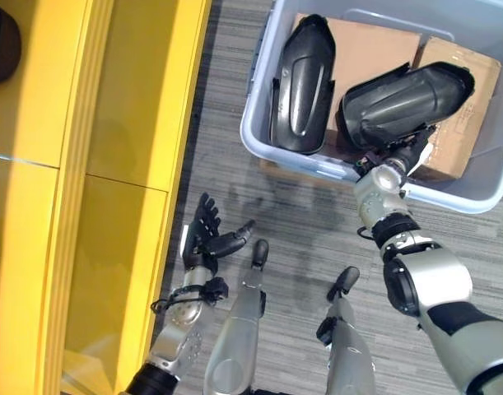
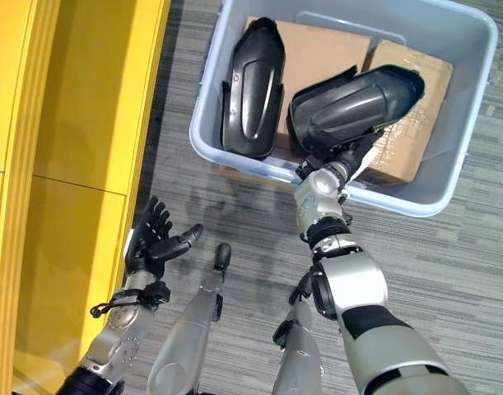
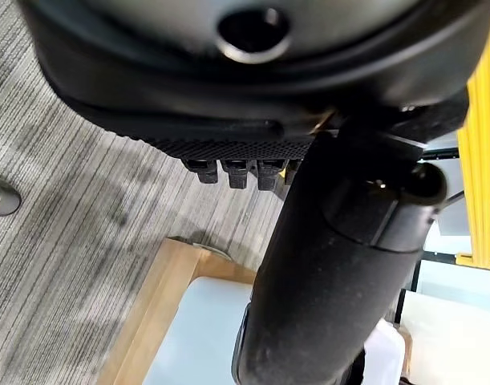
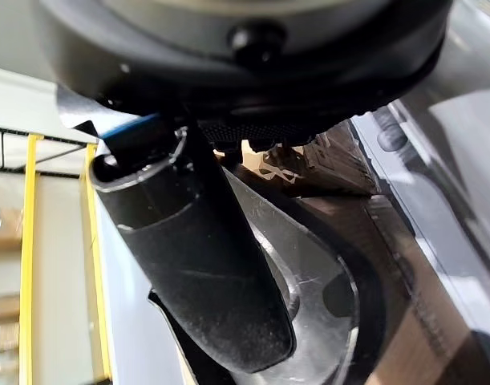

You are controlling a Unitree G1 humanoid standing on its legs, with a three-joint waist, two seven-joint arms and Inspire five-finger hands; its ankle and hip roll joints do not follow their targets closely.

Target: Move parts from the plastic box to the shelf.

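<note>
While my right hand [image 1: 402,158] reaches over the box's [image 1: 259,144] near rim, its thumb lies on the right part [image 1: 403,100] and its fingers are spread at that part's edge. My left hand [image 1: 208,234] hangs open over the carpet at 7 o'clock. A second part [image 1: 303,82] lies at the box's 9 o'clock, on cardboard [image 1: 362,45]. Yellow shelf [image 1: 111,123] at far 9 o'clock.

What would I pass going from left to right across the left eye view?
Yellow shelf → left robot hand, open above the grey carpet → upright black part in the plastic box → second black part, with the right robot hand under it.
</note>
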